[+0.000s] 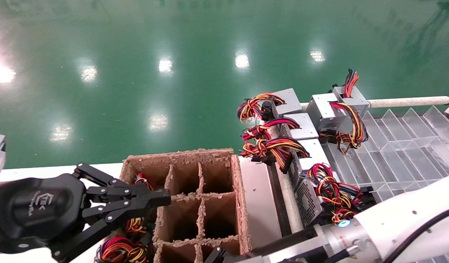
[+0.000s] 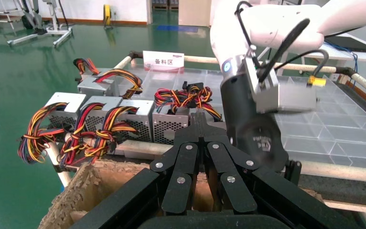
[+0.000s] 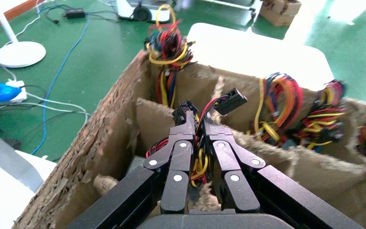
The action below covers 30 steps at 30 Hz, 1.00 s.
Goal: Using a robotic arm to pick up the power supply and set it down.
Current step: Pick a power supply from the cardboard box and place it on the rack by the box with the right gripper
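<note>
Both sets of jaws were drawn together. The left gripper (image 1: 162,199) hung with its fingertips pressed shut on nothing, over the cardboard divider box (image 1: 236,182). The right gripper (image 3: 196,125) reached down into a near cell of that box, its fingers (image 3: 185,131) narrowed around the red and yellow wires (image 3: 201,160) of a power supply (image 3: 136,164) seated inside; whether it truly gripped them could not be told. More power supplies (image 1: 306,197) lay in a row on the clear partitioned tray (image 1: 403,146) just beside the box.
</note>
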### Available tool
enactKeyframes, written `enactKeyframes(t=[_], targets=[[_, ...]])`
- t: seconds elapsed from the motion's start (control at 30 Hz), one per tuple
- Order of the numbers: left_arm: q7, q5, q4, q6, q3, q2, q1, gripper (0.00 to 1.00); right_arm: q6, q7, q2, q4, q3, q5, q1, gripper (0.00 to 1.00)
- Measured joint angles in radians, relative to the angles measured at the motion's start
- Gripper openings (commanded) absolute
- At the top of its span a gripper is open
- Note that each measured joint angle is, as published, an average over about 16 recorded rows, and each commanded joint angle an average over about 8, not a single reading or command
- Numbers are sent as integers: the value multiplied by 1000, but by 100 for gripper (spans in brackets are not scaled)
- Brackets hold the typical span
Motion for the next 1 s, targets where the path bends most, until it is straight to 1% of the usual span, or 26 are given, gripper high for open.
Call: enactKeyframes(t=[0.23, 0.7, 0.83, 1.0], targets=[[0, 0, 0, 0, 0, 0, 0, 0, 6, 30, 48, 37, 56, 84, 29, 0], [0, 0, 0, 0, 0, 0, 0, 0, -11, 89, 121, 58, 178, 305, 125, 0], [0, 0, 0, 0, 0, 0, 0, 0, -16, 103, 138, 60, 200, 343, 153, 0], [0, 0, 0, 0, 0, 0, 0, 0, -13, 120, 167, 60, 221, 361, 192, 0]])
